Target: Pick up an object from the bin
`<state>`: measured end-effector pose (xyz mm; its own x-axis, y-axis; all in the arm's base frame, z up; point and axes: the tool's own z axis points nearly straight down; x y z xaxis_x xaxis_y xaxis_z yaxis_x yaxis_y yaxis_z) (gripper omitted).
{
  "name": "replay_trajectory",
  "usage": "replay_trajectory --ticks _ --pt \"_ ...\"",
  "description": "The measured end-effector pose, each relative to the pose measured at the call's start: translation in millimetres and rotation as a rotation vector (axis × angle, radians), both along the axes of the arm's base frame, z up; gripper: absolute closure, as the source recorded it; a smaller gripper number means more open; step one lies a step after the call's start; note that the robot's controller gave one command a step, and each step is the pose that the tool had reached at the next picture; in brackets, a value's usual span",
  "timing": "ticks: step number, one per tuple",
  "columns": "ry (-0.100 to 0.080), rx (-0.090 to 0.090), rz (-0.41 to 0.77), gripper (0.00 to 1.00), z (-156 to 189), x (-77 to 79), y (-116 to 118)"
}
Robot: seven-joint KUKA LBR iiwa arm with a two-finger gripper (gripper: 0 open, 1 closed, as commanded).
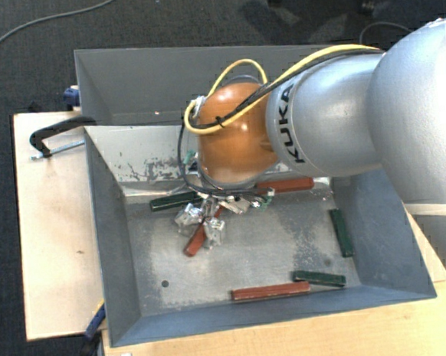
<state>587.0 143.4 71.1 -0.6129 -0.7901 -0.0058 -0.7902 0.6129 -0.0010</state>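
My gripper (201,223) is down at the bin floor, left of centre, under the orange cover. Its two metal fingertips (185,218) stand apart, one on each side of a short red-brown stick (194,245). That stick lies slanted on the floor, its lower end poking out toward the front left. The gripper is open around it, and the stick's upper end is hidden under the gripper. A dark green stick (171,203) lies just behind the gripper, to its left, near the back wall.
A red stick (291,184) lies along the back wall on the right. A dark green stick (341,233) rests near the right wall. At the front lie a long red-brown stick (269,291) and a green one (320,278).
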Motion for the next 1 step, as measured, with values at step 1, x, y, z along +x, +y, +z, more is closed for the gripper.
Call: replay_trajectory --ticks 1 --pt "-0.011 0.002 -0.03 1.0 133.2 0.3 13.0"
